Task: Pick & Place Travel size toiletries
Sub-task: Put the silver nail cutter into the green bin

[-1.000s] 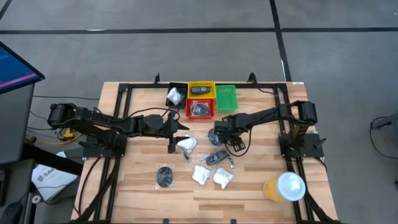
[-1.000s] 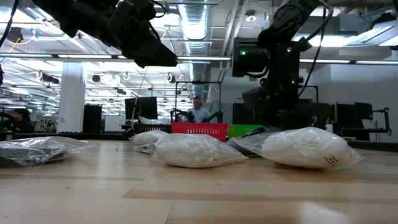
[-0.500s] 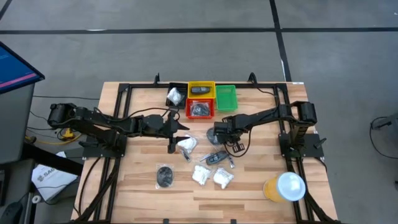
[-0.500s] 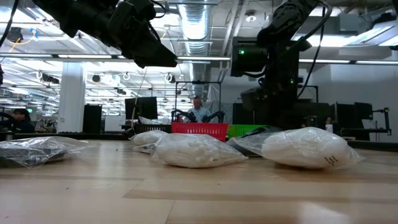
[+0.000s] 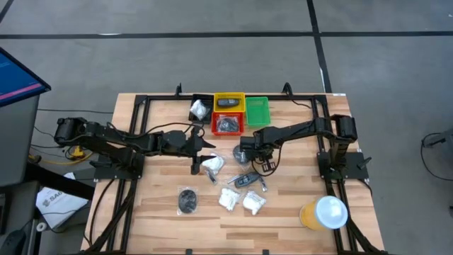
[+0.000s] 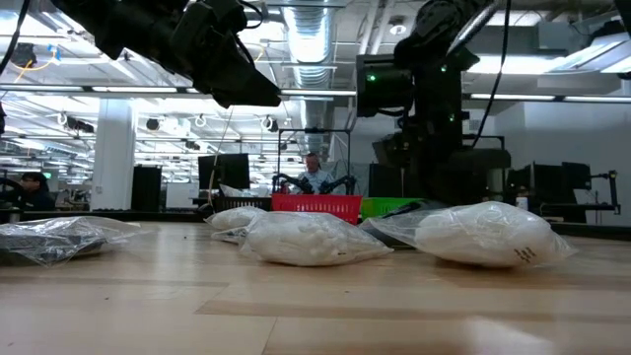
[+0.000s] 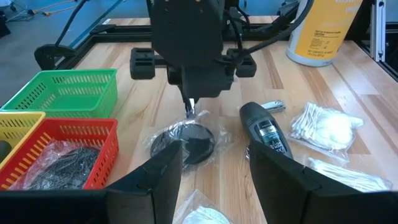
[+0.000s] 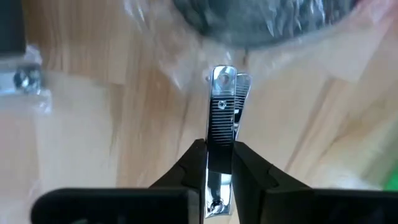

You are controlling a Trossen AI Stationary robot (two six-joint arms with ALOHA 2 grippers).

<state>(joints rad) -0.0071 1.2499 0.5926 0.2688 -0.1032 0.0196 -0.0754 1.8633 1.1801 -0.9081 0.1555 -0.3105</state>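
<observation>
Cup: orange cup (image 5: 320,213) with white lid standing at the desk (image 5: 156,212) corner.
Bins: red bin (image 5: 228,124), yellow bin (image 5: 228,102), green bin (image 5: 257,111) sitting adjacent.

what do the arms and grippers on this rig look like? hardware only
Both arms are dark, near-black jointed links with loose black cables along them. The left gripper has two broad, flat, matte black fingers. The right gripper has black fingers too. A green indicator light glows on the right arm's housing in the low view.
</observation>
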